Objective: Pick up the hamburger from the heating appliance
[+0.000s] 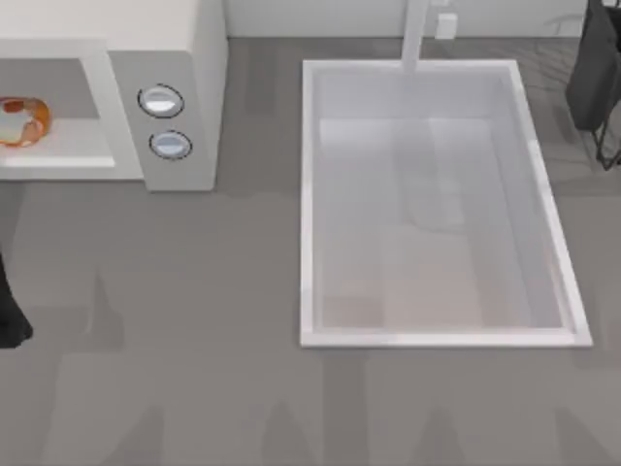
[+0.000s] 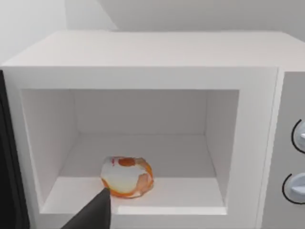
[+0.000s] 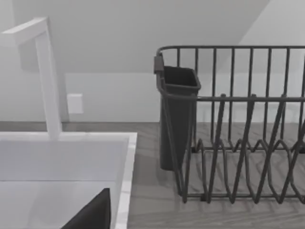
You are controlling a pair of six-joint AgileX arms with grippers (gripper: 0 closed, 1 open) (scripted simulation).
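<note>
The hamburger (image 1: 21, 121) lies on the floor of the heating appliance (image 1: 184, 39), a white microwave at the table's back left. Its cavity is open and two round knobs sit on its side panel. In the left wrist view the hamburger (image 2: 127, 177) is orange-tan with a pale centre and rests near the cavity's front edge, inside the heating appliance (image 2: 152, 52). A dark part of my left gripper (image 2: 95, 212) shows just in front of and below the hamburger, apart from it. My left arm (image 1: 10, 316) is at the table's left edge. A dark part of my right gripper (image 3: 95, 214) shows in front of the sink's edge in the right wrist view.
A white sink basin (image 1: 310, 194) with a faucet (image 1: 417, 34) fills the middle and right of the table. A dark wire dish rack (image 3: 238, 143) with a cutlery cup (image 3: 176, 114) stands at the back right. Bare grey tabletop lies in front of the microwave.
</note>
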